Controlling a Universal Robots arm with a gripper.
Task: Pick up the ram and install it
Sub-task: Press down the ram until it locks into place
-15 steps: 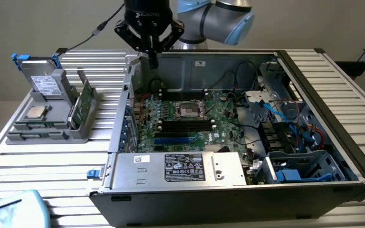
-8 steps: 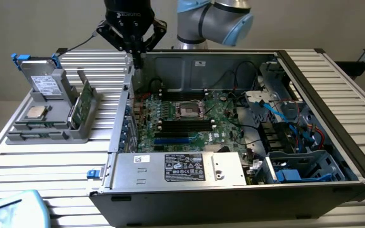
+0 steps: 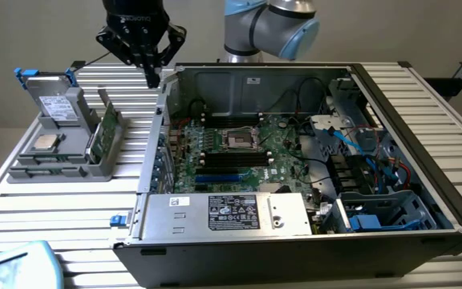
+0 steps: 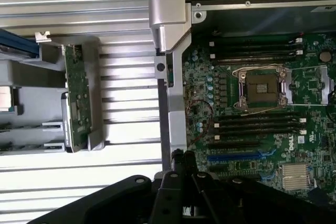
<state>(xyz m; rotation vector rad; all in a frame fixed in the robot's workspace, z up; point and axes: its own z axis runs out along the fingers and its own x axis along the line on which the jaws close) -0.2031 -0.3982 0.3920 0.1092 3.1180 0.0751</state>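
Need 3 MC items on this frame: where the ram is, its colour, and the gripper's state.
1. Where is the ram?
A) on edge in the grey holder beside the case
B) plugged in inside the case
C) lying flat on top of the case

2. What colour is the ram?
A) red
B) green
C) white

3. The gripper is:
A) gripping the ram
B) open wide
C) shut, empty

Answers:
1 A: the ram stands in the holder, outside the case.
2 B: its board is green.
3 C: the fingers are together with nothing between them.
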